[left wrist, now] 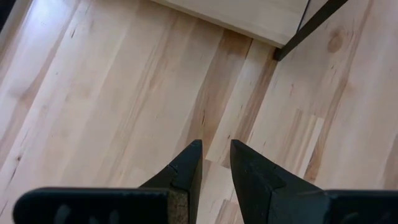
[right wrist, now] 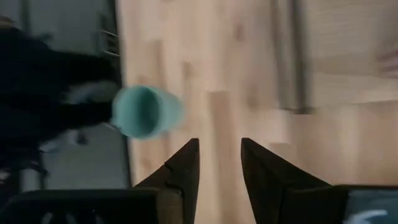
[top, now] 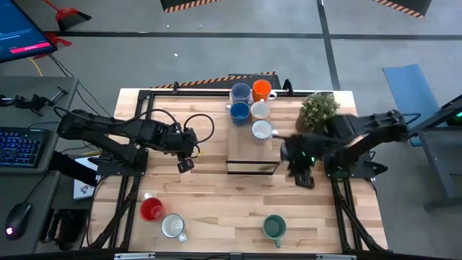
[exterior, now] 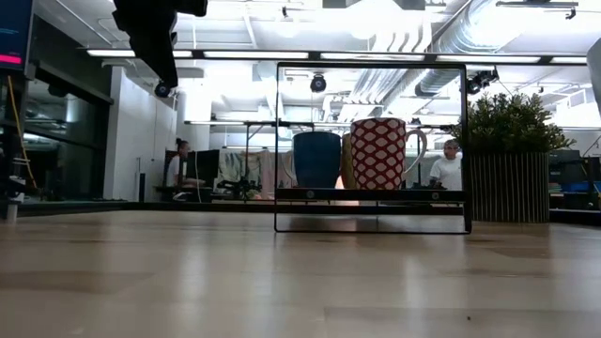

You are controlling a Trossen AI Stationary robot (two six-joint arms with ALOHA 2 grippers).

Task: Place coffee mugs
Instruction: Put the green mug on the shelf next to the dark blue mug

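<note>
Near the front edge of the tabletop (top: pixel 216 202), well apart from the rack, three mugs wait: a red mug (top: pixel 151 209) and a white mug (top: pixel 172 227) close together toward the left corner, and a green mug (top: pixel 274 228) alone right of centre. The right pincer (top: pixel 304 177) hangs just beside the right side of the wooden rack (top: pixel 251 160), and the green mug lies toward the front edge from it and slightly leftward, nearer to it than any other loose mug; the right wrist view shows that mug (right wrist: pixel 147 111) ahead of the fingertips, mouth up, a round pale-green rim with nothing inside. The right pincer's two dark wedge fingers stand slightly parted and grip nothing. The left pincer (top: pixel 186 163) hovers over bare wood left of the rack, fingers likewise a little apart and empty; the red and white mugs lie frontward of it, so that pair looks like its share. On the rack five mugs already stand in a tight cluster: a light blue mug (top: pixel 240 93), an orange mug (top: pixel 261 89), a dark blue mug (top: pixel 240 112) and two more pale ones, beside a potted plant (top: pixel 318 110). All are glazed, smooth, short cylinders with side handles; the tabletop is light plank wood with a visible grain.
</note>
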